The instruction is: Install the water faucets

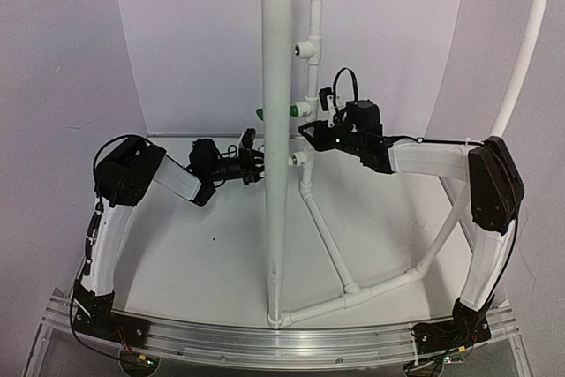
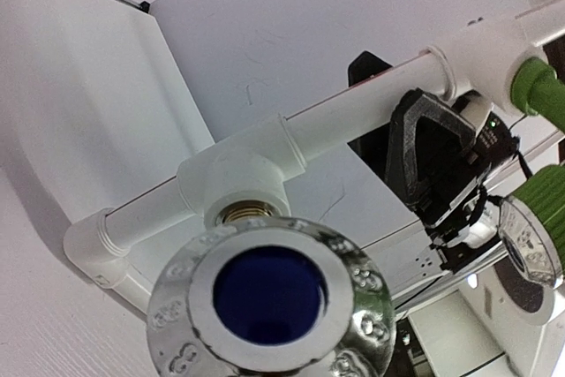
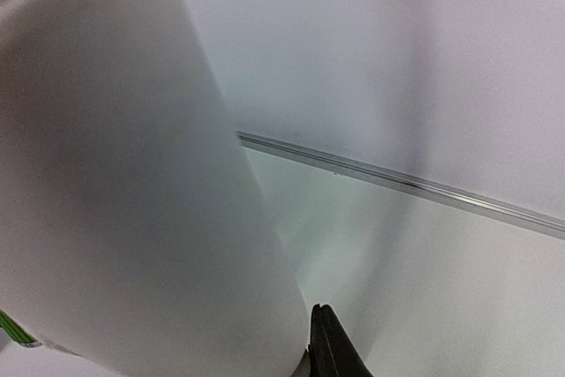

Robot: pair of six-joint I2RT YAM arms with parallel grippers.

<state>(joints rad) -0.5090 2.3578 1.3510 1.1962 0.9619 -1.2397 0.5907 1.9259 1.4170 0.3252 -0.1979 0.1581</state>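
chrome-rimmed faucet (image 2: 269, 296) in left tool (image 1: 257, 168), facing tee (image 2: 237, 181)

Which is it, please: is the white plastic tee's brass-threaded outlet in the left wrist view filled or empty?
Empty: the white plastic tee's outlet shows bare brass thread; the chrome-rimmed blue cap sits before it, not in.

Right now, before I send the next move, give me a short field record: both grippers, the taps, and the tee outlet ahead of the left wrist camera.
left gripper: closed, apparently on a tap with a chrome-rimmed blue round cap
right gripper: at the white pipe by the green plastic tap; grip cannot be judged
nearest outlet: white tee with brass threaded hole, empty, just beyond the cap
view block: tall white upright pipe hides part of the work area from above
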